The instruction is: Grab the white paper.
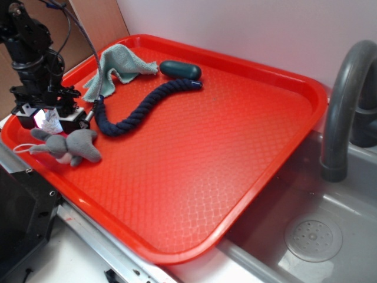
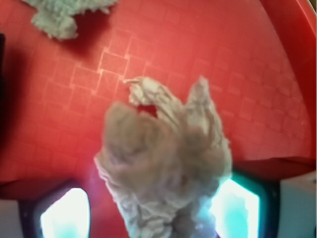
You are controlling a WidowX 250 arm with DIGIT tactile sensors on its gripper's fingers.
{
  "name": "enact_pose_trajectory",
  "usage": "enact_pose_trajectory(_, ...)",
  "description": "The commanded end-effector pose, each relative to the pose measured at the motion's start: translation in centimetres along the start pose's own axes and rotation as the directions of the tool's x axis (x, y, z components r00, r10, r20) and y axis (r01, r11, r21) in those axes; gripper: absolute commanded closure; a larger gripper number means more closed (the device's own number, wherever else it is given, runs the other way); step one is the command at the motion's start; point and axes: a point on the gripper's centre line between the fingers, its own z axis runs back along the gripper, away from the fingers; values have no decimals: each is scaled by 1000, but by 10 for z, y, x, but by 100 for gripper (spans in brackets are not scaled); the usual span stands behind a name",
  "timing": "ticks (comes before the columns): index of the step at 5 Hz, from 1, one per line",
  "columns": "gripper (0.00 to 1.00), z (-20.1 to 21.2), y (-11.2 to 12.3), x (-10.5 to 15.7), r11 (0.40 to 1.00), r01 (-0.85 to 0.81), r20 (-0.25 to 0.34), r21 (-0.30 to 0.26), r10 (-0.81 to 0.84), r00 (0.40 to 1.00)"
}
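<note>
At tray's (image 1: pixel 247 194) left edge: end effector (image 1: pixel 50 119) open around white paper (image 2: pixel 166 168) | plush toy (image 1: pixel 68 146), rope (image 1: pixel 138 109) beside | paper mostly hidden outside.

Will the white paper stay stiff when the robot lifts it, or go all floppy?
Probably floppy: the white paper looks crumpled and tissue-thin, bunched between the pincer pads. It likely weighs almost nothing for its size. It may tear or slip, since loose wisps stick out beyond the pads.

You see the white paper (image 2: pixel 166 168), a wrinkled wad, standing upright between the claw's fingers, just beside the grey plush toy (image 1: pixel 69 147).
</note>
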Motion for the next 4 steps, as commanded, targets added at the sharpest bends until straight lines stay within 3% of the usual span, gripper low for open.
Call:
enact_pose_trajectory(1, 100, 4, 4, 0, 999, -33, 39, 0, 33, 999)
enact_pose_trajectory(2, 100, 6, 5, 0, 998, -39, 72, 42, 36, 997)
enact_pose_trajectory(3, 100, 25, 3, -1, 1000, -19, 66, 22, 17, 998)
enact_pose_trajectory(4, 100, 77, -33, -12, 998, -1, 204, -55, 12, 979)
